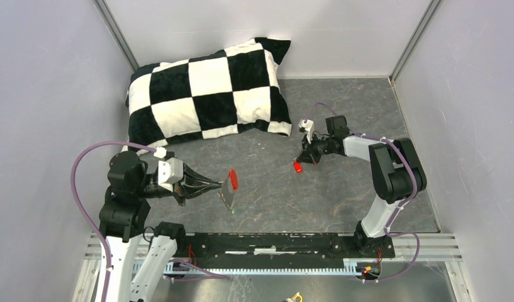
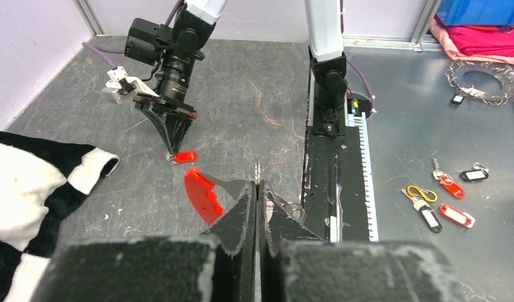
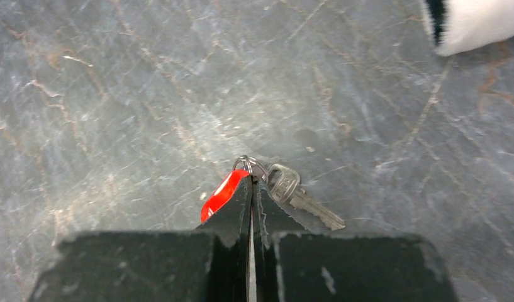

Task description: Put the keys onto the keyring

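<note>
Keyring [image 2: 204,194], red and curved, hangs above the counter [image 2: 254,94], and we see the left fingers [image 2: 238,214] clenched on its thin metal part. Further to the right, the right fingers [image 3: 236,204] are pressed together on the small ring of the red-headed key [image 3: 221,194], which lies on the counter.

Bench [image 1: 342,195] grey with marbled veining, enclosed by pale walls on three sides. Lying flat at tip of right tool [image 1: 299,161]: silver key [image 3: 304,202] and red tag [image 3: 223,192], joined at small ring [image 3: 249,162], all on the surface. Black-and-white checkered pillow [image 1: 207,91] resting at far wall, beyond left tool [image 1: 223,184] and well apart from it; nearest corner close to right tool, clear of the key set. Black mounting rail [image 1: 273,242] along near edge.
</note>
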Controlling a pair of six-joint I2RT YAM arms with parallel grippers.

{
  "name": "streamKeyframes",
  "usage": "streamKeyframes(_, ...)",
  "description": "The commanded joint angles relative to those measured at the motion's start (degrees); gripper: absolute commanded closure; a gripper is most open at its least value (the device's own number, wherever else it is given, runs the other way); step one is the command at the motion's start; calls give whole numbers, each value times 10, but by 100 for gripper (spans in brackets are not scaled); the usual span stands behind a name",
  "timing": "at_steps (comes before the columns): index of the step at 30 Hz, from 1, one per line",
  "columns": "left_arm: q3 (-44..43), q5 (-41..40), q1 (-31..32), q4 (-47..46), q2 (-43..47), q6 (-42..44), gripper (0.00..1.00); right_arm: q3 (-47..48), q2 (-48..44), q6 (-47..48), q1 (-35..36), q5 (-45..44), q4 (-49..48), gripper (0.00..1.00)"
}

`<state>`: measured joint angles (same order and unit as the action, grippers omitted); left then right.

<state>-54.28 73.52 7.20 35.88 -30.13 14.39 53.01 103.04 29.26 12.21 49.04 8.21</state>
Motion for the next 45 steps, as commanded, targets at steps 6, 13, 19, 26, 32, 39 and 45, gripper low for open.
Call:
streamKeyframes(6, -10, -5, 1, -1, 6, 32, 98, -79, -73, -61, 46, -16, -71, 99)
streamKeyframes(13, -10, -5, 1, 1, 8, 37, 98, -112, -90, -63, 77, -70, -94, 75)
streamKeyframes(19, -16, -6, 1, 11, 9, 45, 98, -82, -99, -30, 77, -72, -61, 64)
streamKeyframes(26, -18, -6, 0, 16, 9, 50, 98, -65, -100, -25, 77, -71, -37, 58)
streamKeyframes(32, -17, -6, 1, 16, 9, 52, 98, -76, -130, -56, 65, -53, -59, 49)
streamKeyframes(39, -18, -7, 0, 15, 9, 56, 98, -92, -222, -157, 44, -75, -128, 2)
streamKeyframes(45, -19, -7, 1, 15, 12, 68, 98, -197, -312, -350, 37, -175, -290, 2)
